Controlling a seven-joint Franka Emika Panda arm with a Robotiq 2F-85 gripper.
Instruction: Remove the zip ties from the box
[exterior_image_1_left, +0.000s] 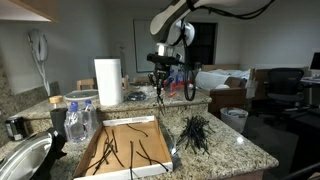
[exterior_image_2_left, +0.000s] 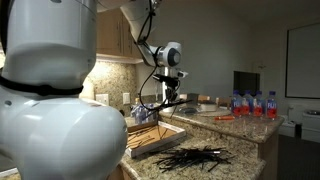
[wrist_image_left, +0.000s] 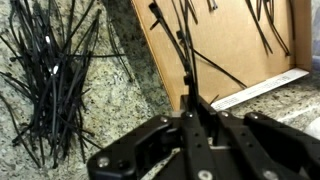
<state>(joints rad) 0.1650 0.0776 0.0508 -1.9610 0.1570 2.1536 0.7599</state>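
While the gripper (wrist_image_left: 190, 108) is clamped shut on a few thin zip ties (wrist_image_left: 183, 55) above the box (wrist_image_left: 225, 60) edge, they could slip back inside.

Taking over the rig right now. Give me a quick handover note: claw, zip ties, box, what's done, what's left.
Claw: shut on a few held ties, up above the box's edge on the pile side.
Box: on the granite counter, with several loose ties lying inside.
Pile: a large bunch of zip ties already out, on the counter beside the box.
Done: most ties are out.
Left: drop the held ties on the pile, then clear the loose ties from the box.
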